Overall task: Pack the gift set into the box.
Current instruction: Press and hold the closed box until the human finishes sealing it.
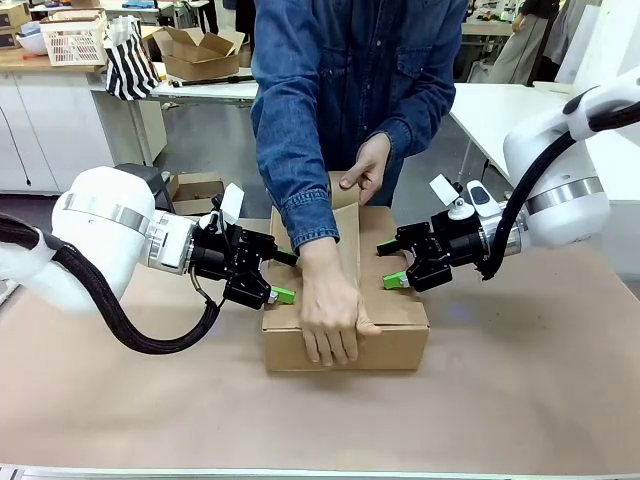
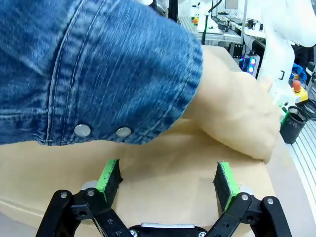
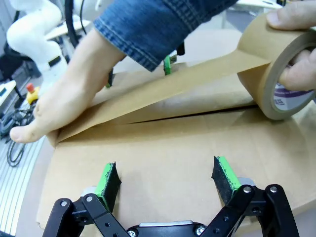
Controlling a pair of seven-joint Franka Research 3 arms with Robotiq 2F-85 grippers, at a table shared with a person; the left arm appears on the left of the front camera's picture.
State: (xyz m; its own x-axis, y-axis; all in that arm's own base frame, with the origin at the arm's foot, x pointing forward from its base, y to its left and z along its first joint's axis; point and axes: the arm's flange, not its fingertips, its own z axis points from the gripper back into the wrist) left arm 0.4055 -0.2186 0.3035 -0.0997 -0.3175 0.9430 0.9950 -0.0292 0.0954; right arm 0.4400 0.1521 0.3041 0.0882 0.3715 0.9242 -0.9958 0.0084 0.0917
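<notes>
Box (image 1: 390, 325): I see it closed at the table's middle, between both grippers.
Left gripper (image 1: 281, 282): spread wide, pads on the box's left flap.
Right gripper (image 1: 389, 265): spread wide, pads on the right flap.
Hand (image 1: 328, 305): presses brown tape (image 3: 197, 79) along the seam.
Tape roll (image 3: 276, 74): held in the other hand.

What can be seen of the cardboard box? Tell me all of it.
The box is plain brown corrugated cardboard, lying flat on the table with its top flaps folded shut. A strip of brown tape runs from a roll along the centre seam; one hand presses it down at the near edge. The left gripper and right gripper, both open, press the flaps from either side.
</notes>
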